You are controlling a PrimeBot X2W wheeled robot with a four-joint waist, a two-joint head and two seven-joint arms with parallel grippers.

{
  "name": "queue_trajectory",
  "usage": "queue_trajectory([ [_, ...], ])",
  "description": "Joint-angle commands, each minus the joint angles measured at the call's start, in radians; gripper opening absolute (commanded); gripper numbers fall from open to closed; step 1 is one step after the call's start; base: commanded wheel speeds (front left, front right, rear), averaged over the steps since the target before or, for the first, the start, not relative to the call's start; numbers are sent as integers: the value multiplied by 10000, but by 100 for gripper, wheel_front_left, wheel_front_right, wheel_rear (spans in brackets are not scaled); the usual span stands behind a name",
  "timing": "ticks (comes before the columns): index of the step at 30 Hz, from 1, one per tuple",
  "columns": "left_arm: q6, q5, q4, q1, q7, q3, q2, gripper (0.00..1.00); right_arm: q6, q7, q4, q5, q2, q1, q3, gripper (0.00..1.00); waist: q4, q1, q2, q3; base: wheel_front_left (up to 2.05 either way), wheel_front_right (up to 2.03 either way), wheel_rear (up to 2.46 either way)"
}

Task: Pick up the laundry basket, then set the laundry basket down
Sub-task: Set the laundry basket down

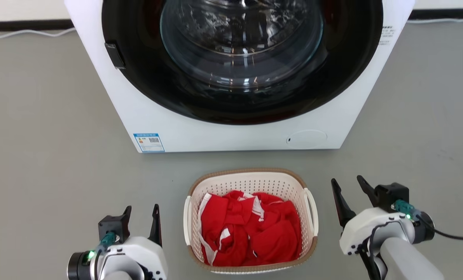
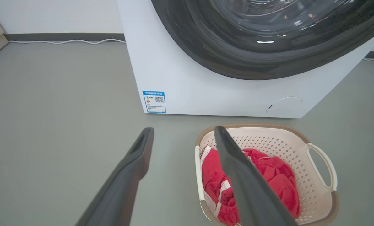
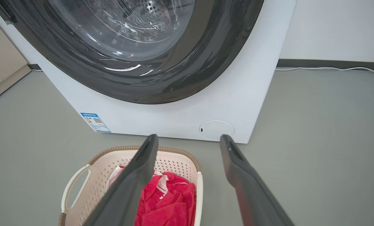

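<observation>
The laundry basket (image 1: 250,182) stands on the grey floor in front of the washer, cream-white and perforated with a brown rim and white side handles, holding red clothes (image 1: 250,229). My left gripper (image 1: 142,212) hangs open to the basket's left, apart from it. My right gripper (image 1: 348,185) hangs open to its right, also apart. The left wrist view has the basket (image 2: 300,163) at lower right behind one finger. In the right wrist view the basket (image 3: 108,166) sits at lower left.
A white front-loading washer (image 1: 231,132) with a dark round door rises just behind the basket. A white cable (image 1: 29,33) runs along the wall's base. Open grey floor (image 1: 41,155) lies on both sides.
</observation>
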Motion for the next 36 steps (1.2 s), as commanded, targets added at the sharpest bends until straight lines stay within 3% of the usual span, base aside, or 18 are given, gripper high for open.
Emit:
queue_trajectory([
  [1, 10, 194, -323, 65, -119, 468, 174, 100, -11, -53, -323, -100, 93, 222, 107, 100, 12, 0, -1, -152, 0, 0, 0],
  [9, -140, 1352, -1689, 1231, -120, 1788, 12, 100, -11, -53, -1543, -565, 93, 1064, -366, 100, -26, 0, -1, -632, 0, 0, 0],
  [20, -470, 2793, -3470, 2765, -120, 2819, -359, 100, -11, -53, -3402, -1070, 93, 2444, -903, 100, -79, 0, -1, -1029, 0, 0, 0],
  [36, -885, 3559, -5537, 4254, -120, 4283, -701, 100, -11, -53, -6276, -2073, 93, 4383, -2051, 100, -223, 0, -1, -1265, 0, 0, 0],
])
